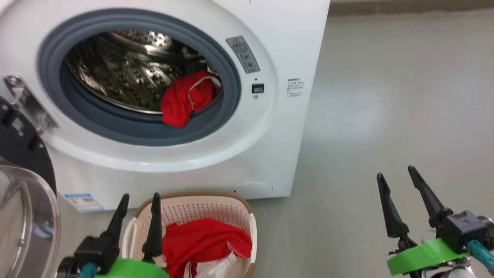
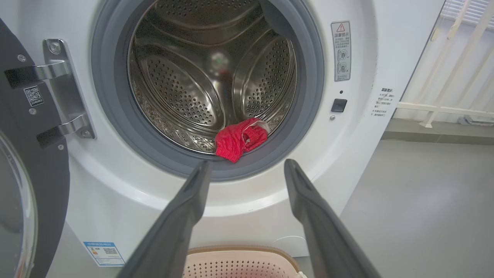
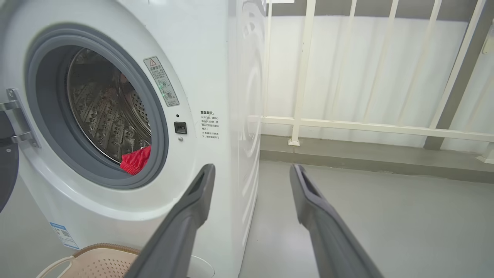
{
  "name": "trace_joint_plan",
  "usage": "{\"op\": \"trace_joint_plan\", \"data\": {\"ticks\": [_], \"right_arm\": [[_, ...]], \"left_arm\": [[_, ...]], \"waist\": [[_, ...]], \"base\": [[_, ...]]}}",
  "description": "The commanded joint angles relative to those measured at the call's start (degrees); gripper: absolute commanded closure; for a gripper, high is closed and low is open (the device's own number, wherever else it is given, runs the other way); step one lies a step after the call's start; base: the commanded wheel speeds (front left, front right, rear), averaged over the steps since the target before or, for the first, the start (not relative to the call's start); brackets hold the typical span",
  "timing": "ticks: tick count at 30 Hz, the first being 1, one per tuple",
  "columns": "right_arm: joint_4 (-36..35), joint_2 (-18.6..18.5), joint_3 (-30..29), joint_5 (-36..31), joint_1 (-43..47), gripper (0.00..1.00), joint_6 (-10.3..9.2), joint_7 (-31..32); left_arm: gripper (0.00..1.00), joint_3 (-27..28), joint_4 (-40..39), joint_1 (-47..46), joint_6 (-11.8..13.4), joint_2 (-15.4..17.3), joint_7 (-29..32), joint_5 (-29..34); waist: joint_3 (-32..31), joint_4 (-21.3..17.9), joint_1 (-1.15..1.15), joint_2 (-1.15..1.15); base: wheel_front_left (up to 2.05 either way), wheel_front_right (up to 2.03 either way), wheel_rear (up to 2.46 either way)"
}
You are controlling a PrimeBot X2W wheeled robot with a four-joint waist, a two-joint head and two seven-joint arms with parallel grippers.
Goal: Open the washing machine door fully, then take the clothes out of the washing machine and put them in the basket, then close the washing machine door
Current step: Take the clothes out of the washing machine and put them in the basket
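The white washing machine (image 1: pixel 270 46) stands with its door (image 1: pixel 23 208) swung wide open at the left, black rim and glass bowl showing. A red garment with white trim (image 1: pixel 185 98) lies at the drum's front lip, partly over the grey rubber ring (image 2: pixel 241 139) (image 3: pixel 136 160). In front of the machine sits the basket (image 1: pixel 193 210), holding red clothes (image 1: pixel 204 239) with a white part. My left gripper (image 1: pixel 141 202) is open just above the basket's left side, empty. My right gripper (image 1: pixel 397 175) is open over the floor to the right, empty.
Grey floor (image 1: pixel 386 116) stretches right of the machine. A white railing with a pale curtain (image 3: pixel 347 77) stands behind it. The open door's hinge (image 2: pixel 61 88) is at the machine's left. A blue label (image 1: pixel 83 201) sits low on the front.
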Motion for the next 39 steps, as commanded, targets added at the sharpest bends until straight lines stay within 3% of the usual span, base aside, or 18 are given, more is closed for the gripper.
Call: {"op": "trace_joint_plan", "data": {"ticks": [1,15,39], "right_arm": [[-1.92,-0.34,0.63,-0.51,0.12,0.00,0.20,-0.36],[-5.50,0.39,-1.28,-0.74,5.95,0.00,0.20,-0.36],[-4.80,0.48,0.37,-0.49,6.49,0.00,0.20,-0.36]], "left_arm": [[0.00,2.04,-2.20,0.36,0.31,0.85,-0.44,0.70],[0.00,2.56,-8.30,8.82,0.69,1.35,-0.30,-0.34],[0.00,1.77,-9.75,10.62,2.53,2.03,0.07,-0.23]], "waist": [[-3.23,-0.03,0.00,0.00],[-6.28,-0.46,0.00,0.00],[-6.93,-1.05,0.00,0.00]], "base": [[0.00,0.00,0.00],[0.00,0.00,0.00],[0.00,0.00,0.00]]}}
